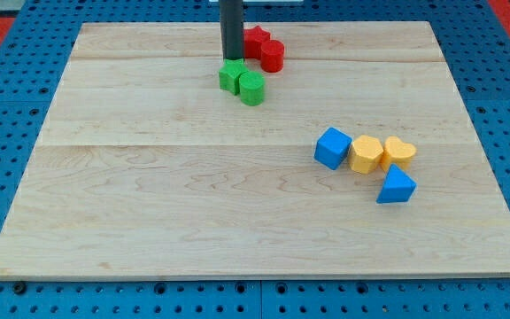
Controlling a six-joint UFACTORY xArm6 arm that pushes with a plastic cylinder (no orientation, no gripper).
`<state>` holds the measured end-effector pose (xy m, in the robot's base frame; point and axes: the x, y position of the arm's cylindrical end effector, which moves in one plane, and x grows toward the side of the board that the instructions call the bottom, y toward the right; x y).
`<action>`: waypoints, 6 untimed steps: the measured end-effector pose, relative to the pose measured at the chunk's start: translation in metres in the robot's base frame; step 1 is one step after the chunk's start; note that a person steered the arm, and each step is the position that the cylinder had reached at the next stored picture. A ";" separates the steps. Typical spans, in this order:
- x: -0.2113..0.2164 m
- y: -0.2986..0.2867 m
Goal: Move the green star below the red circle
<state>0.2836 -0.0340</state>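
Note:
The green star (230,76) lies near the view's top centre, touching a green circle (251,88) at its lower right. The red circle (272,55) sits up and to the right of them, next to a red star (255,39) partly hidden by my rod. My tip (232,59) stands at the green star's upper edge, touching or nearly touching it, just left of the red star.
A blue cube (332,147), a yellow hexagon (366,153), a yellow heart (399,151) and a blue triangle (397,186) cluster at the view's right centre. The wooden board (149,195) rests on a blue pegboard.

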 end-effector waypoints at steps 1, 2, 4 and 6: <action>0.000 -0.028; -0.002 -0.050; 0.051 0.002; 0.073 0.035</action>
